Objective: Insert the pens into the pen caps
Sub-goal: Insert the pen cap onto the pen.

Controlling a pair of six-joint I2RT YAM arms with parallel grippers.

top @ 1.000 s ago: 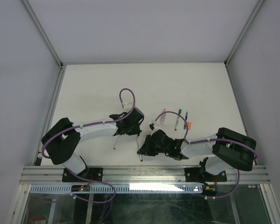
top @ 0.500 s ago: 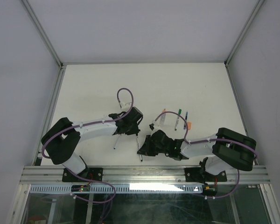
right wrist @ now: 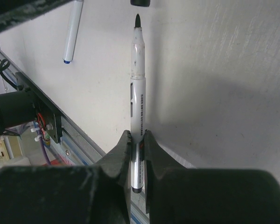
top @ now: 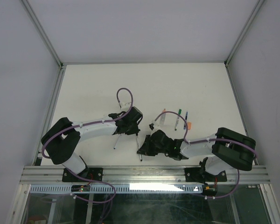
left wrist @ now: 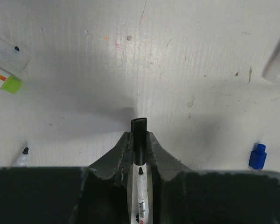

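Observation:
My left gripper (left wrist: 139,135) is shut on a black pen cap (left wrist: 139,133) that sticks out past its fingertips, its open end facing back between the fingers. My right gripper (right wrist: 138,135) is shut on the barrel of a white pen (right wrist: 137,79). That pen's black tip (right wrist: 137,19) points at the cap (right wrist: 140,2) with a small gap between them. In the top view the two grippers (top: 132,131) (top: 142,149) face each other near the table's front middle.
A loose blue cap (left wrist: 257,156) lies to the right of the left gripper, and a green-capped pen (left wrist: 5,80) to its upper left. Another pen (top: 115,141) lies beside the left arm. More pens (top: 177,119) and an orange cap (top: 189,125) lie at the right.
The left gripper has shifted slightly to the left with the cap. The right arm holds still with the pen.

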